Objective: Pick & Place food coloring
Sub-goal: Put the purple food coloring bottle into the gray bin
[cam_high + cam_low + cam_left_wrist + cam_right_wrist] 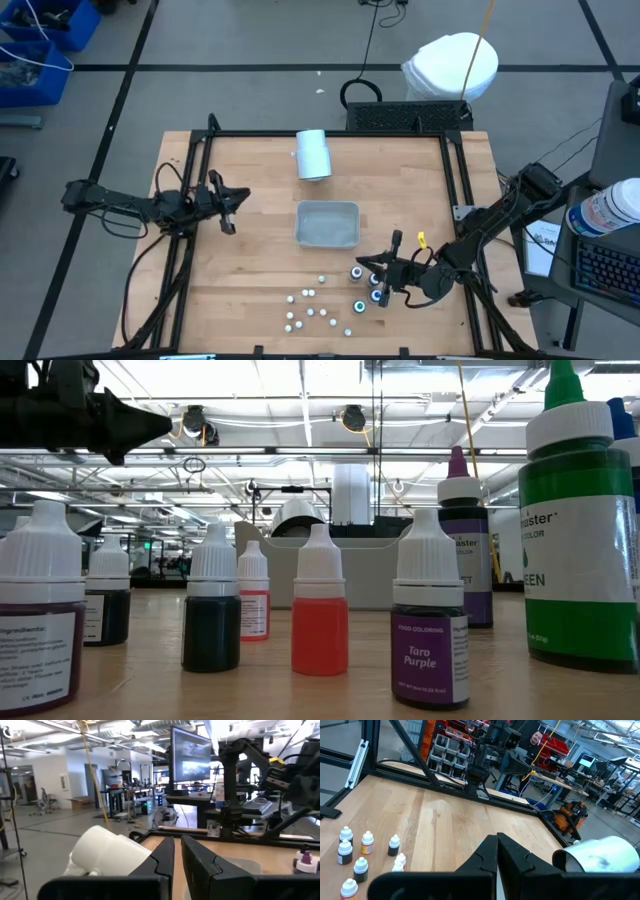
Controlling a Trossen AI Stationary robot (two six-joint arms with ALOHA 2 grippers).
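The food coloring stands upright on the wooden table near its front edge. There are several dark bottles with white or green-ringed tops (368,285) and, to their left, several smaller whitish ones (315,310), seen close up in the low view (428,630) and in the right wrist view (360,855). My right gripper (385,272) (497,847) hangs shut above the dark bottles, pointing toward the table's left, with nothing in it. My left gripper (230,208) (178,855) waits raised at the table's left edge, with a narrow gap between its fingers, holding nothing.
A grey rectangular tray (327,223) sits at the table's middle, just beyond the bottles. A white cylinder (313,155) (107,852) lies on its side toward the far edge. A black frame (330,133) runs along the far edge and both sides.
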